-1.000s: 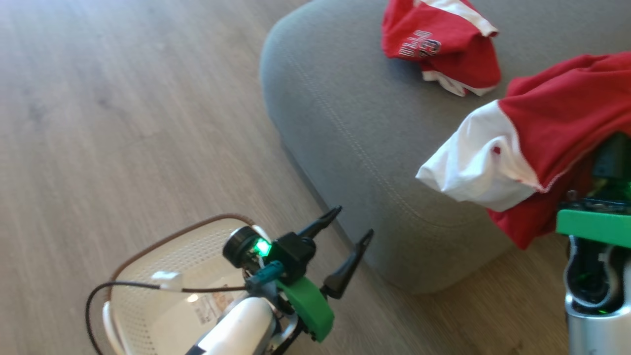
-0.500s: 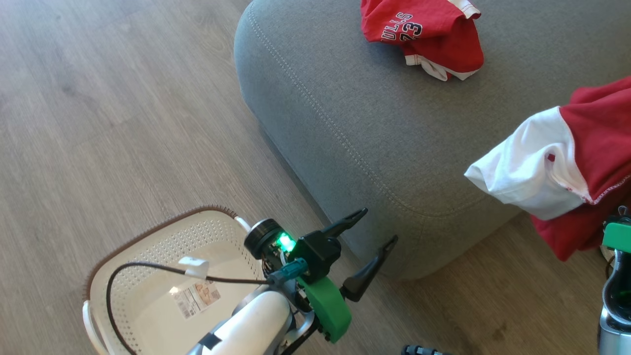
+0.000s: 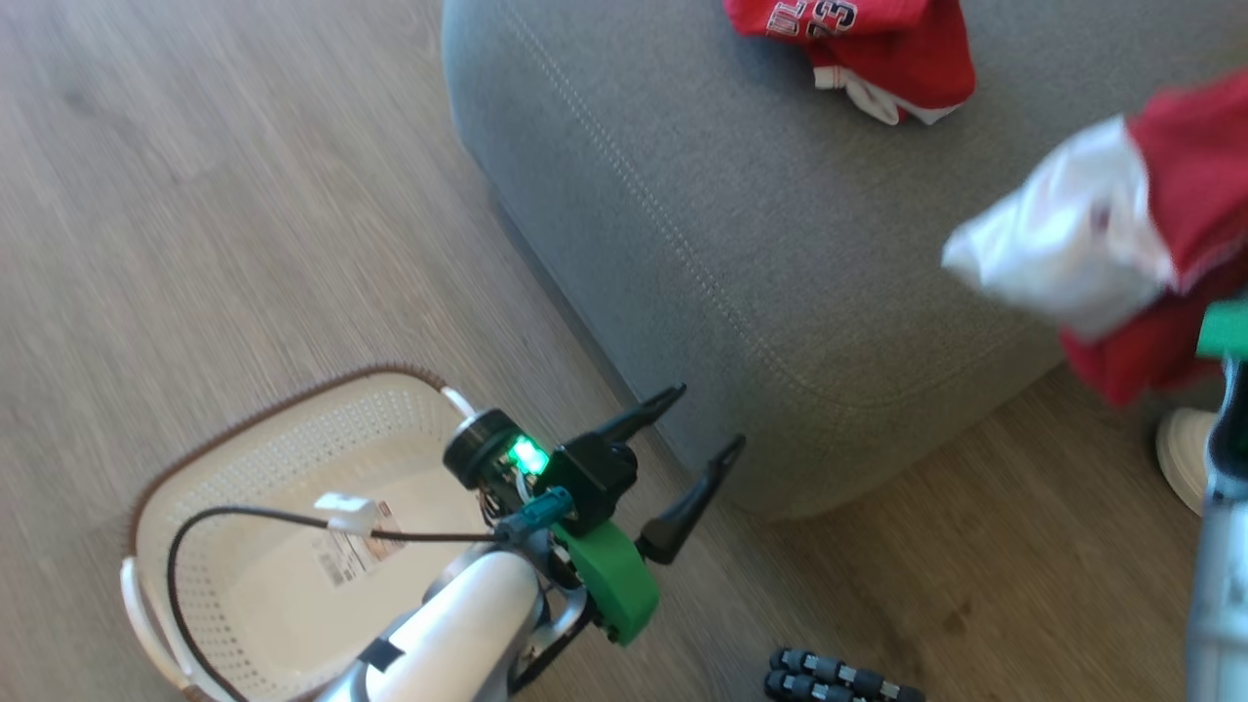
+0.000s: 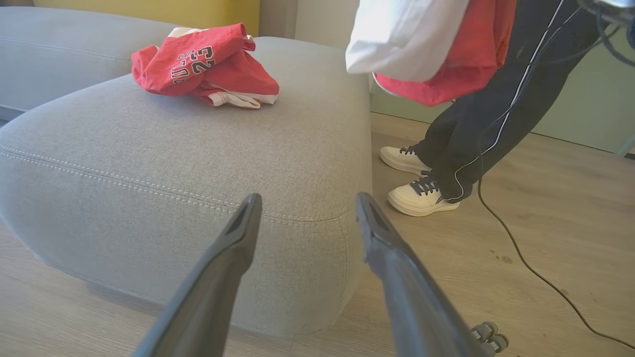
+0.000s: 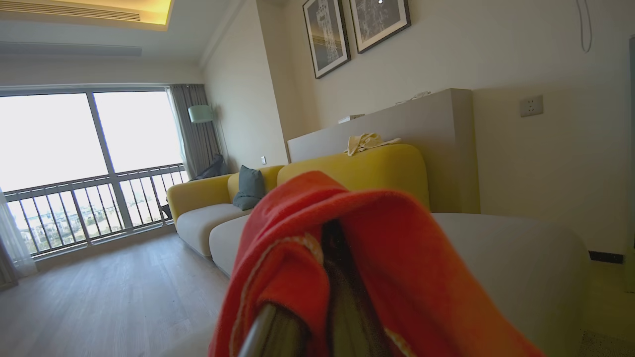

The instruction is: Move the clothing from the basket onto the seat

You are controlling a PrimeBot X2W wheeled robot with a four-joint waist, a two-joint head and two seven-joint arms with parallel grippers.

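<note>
Nearest the robot, the basket (image 3: 255,436) is sitting on the floor at the lower left. What is showing of its base is carrying a label sticker (image 3: 353,552) and no red fabric. The left hand (image 3: 707,419) is hovering just past the basket's rim with its fingers spread and gripping nothing, pointing at the seat (image 3: 780,244).

Further out on the right, the right hand (image 5: 331,233) is clamped on a red-and-white garment (image 3: 1072,244), and the cloth is bunching over both of its fingers. In the left wrist view this garment is hanging in the air above the seat's right-hand corner, in front of a person's legs (image 4: 496,124), and it is not touching the cushion. Its white panel is trailing toward the seat, while the red bulk is draping back over the hand.

The seat is therefore lying leftward and forward of the right hand. Judging by that, the coming move is calling for a carry inward over the cushion before any release, since a drop here is risking the floor.

Farthest away, the jersey (image 3: 877,49) is already lying crumpled on the seat.
</note>
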